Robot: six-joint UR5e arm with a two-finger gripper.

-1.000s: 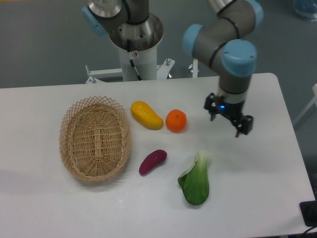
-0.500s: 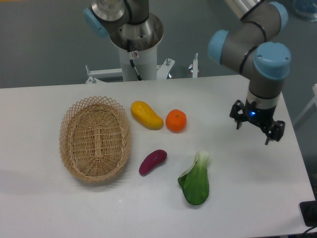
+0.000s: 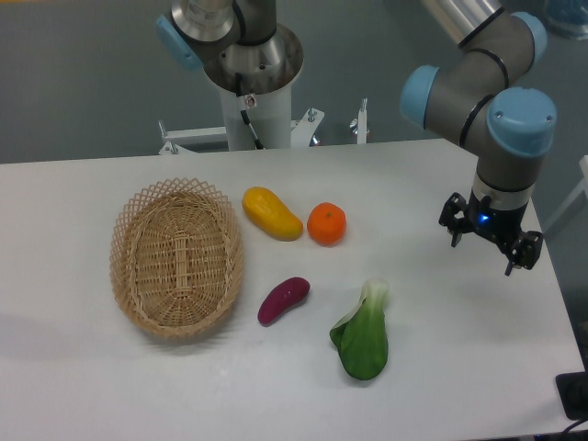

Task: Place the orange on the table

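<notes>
The orange (image 3: 326, 224) is a small round bright-orange fruit. It rests on the white table (image 3: 441, 367) just right of centre, between a yellow fruit and bare tabletop. My gripper (image 3: 484, 254) hangs over the table's right side, well to the right of the orange. Its two fingers are apart and hold nothing.
An oval wicker basket (image 3: 175, 256) lies at the left. A yellow-orange mango-like fruit (image 3: 271, 213) sits left of the orange. A purple sweet potato (image 3: 283, 299) and a green leafy vegetable (image 3: 363, 334) lie in front. The table's right edge is close to the gripper.
My gripper has moved to the right, away from the orange and toward the table's right edge. The orange and the other things have stayed put.
</notes>
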